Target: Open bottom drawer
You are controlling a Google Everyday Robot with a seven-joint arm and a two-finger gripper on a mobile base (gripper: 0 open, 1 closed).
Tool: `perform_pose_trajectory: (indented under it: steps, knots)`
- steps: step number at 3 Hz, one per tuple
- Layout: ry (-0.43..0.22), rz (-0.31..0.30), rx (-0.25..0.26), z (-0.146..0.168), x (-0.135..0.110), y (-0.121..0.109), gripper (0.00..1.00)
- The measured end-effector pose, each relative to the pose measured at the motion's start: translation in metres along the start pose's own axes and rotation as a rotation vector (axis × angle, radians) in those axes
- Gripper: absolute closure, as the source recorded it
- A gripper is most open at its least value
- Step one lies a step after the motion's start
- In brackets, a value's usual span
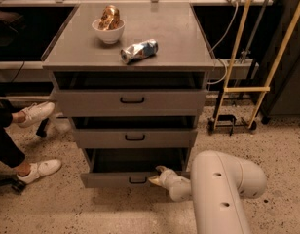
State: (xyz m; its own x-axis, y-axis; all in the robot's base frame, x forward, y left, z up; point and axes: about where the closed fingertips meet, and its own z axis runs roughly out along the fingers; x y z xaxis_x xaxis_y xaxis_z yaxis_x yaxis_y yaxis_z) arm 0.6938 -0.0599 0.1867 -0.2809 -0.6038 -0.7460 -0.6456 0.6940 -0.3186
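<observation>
1. One of three grey fronts, the bottom drawer (111,179) sits lowest in the cabinet, just above the speckled floor. It is pulled partway out, and its dark inside shows behind the front.
2. Its small black loop handle (137,180) is at the centre of the front.
3. The claw (156,175) is at the drawer's top edge, just right of the handle and touching the front. Whether it is open or closed cannot be told.
4. The thick white arm (223,194) reaches in from the lower right.
5. Above, the middle drawer (106,138) and the top drawer (91,101) each show a dark gap over the front.
6. On the cabinet's grey surface (179,38) a white bowl (108,32) holds something golden-brown. Near it, to the right, a crumpled silver-and-blue can (139,50) lies on its side.
7. At the left, two white shoes (37,113) of a person stand on the floor. At the right stands a yellow frame (242,88).
</observation>
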Motion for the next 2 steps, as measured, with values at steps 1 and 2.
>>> perform_pose_trajectory:
  steps: [1,2]
  knots:
    - [-0.002,0.002,-0.004,-0.004,0.0003,0.003,1.0]
    - [-0.002,0.002,-0.004,-0.006,-0.002,0.0021,1.0]
